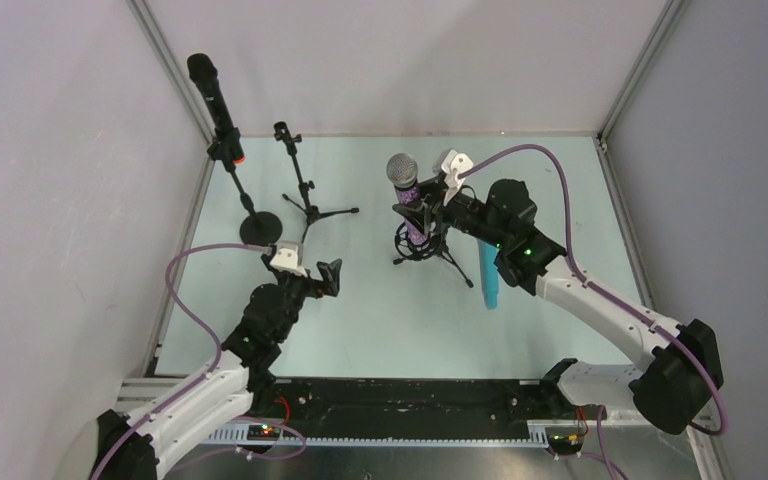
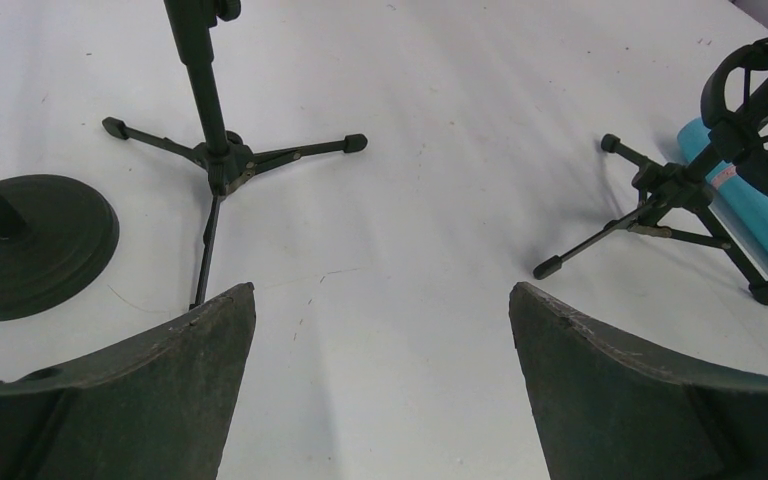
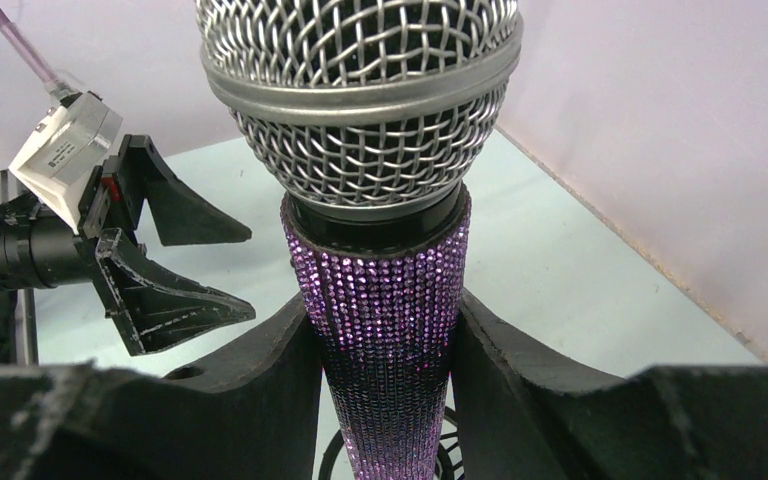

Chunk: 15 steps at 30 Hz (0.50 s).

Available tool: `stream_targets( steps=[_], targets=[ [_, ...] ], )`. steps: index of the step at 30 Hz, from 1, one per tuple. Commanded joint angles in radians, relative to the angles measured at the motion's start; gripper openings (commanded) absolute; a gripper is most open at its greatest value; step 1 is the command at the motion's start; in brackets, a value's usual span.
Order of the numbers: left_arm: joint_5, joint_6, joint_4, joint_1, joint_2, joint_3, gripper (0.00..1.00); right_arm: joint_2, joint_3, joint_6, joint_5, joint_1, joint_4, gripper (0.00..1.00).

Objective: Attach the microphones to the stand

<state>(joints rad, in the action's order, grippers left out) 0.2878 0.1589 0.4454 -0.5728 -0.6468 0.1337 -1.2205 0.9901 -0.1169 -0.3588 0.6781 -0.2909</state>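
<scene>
The purple glitter microphone [image 1: 408, 200] with a silver mesh head [image 3: 360, 90] stands upright, its lower end in the ring mount of the right tripod stand [image 1: 422, 243]. My right gripper [image 1: 430, 207] is shut on its glitter body [image 3: 385, 300], one finger on each side. The black microphone [image 1: 218, 100] with an orange-red ring sits clipped on the round-base stand [image 1: 260, 228] at the back left. The turquoise microphone [image 1: 488, 276] lies flat on the table beside the right tripod; it also shows in the left wrist view [image 2: 760, 215]. My left gripper [image 1: 326, 277] is open and empty above the table [image 2: 380, 330].
An empty tripod stand [image 1: 305, 195] with a clip on top stands between the round-base stand and the right tripod; its legs show in the left wrist view [image 2: 222, 165]. The round base [image 2: 30, 240] lies at that view's left. Grey walls enclose the table on three sides.
</scene>
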Motion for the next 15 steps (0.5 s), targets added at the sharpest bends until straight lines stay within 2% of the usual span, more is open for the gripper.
stream_targets(
  steps=[1,15],
  targets=[
    [0.020,0.013,0.010,0.007,-0.001,0.039,1.00,-0.005,0.053,-0.027,-0.021,0.007,-0.116,0.00],
    [0.020,0.015,0.009,0.007,-0.016,0.045,1.00,-0.036,0.017,-0.049,0.004,0.008,-0.140,0.00]
  ],
)
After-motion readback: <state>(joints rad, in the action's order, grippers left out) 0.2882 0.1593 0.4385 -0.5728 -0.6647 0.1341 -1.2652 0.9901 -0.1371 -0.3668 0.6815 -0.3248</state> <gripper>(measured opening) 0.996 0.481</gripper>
